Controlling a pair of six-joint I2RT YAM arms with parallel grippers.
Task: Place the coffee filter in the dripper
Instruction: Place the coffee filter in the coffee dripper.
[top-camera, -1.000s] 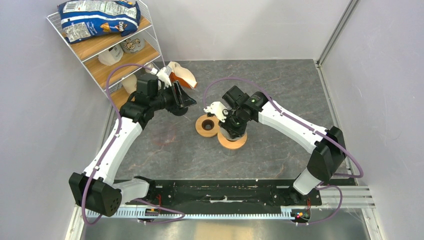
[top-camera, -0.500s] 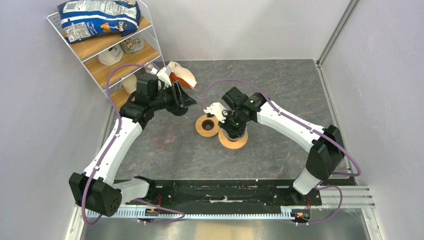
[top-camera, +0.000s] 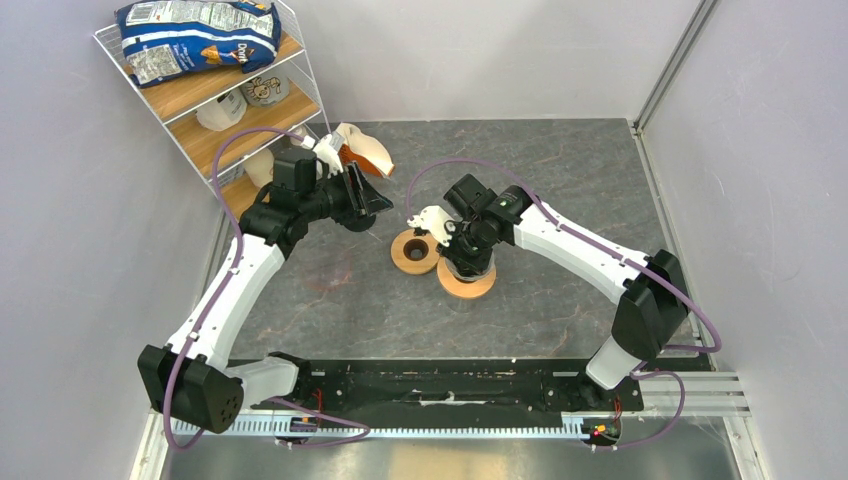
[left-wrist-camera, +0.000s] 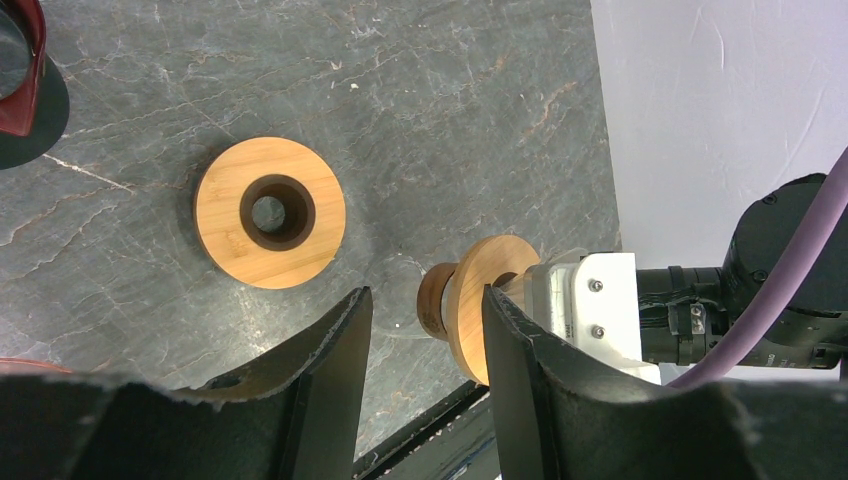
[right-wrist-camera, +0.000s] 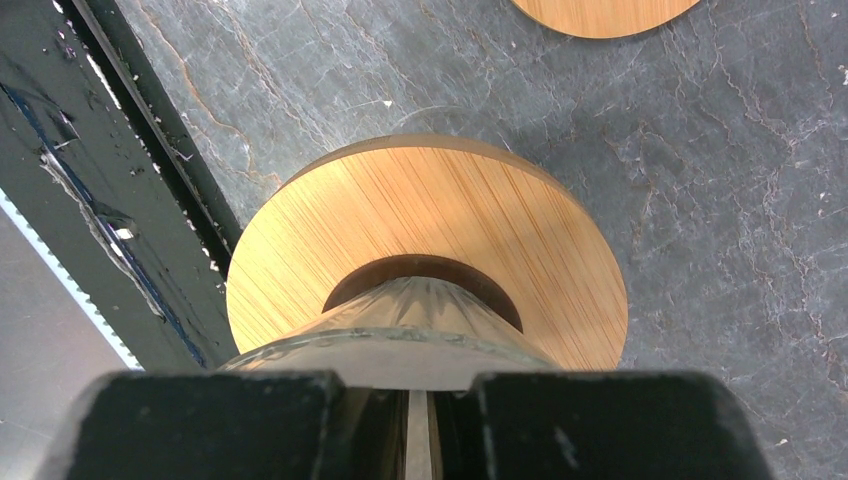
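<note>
- Two fingers of the left gripper (top-camera: 362, 196) are held spread apart, at 10 o'clock from the bare wooden ring (top-camera: 413, 251)
- The bare wooden ring is laid flat on the table (top-camera: 560, 180)
- The dripper (top-camera: 466, 281) is found just beside that ring at 4 o'clock, the right gripper's shut fingers inside its glass cone

Clear glass dripper (right-wrist-camera: 430, 230) wears a light wooden collar.
</note>
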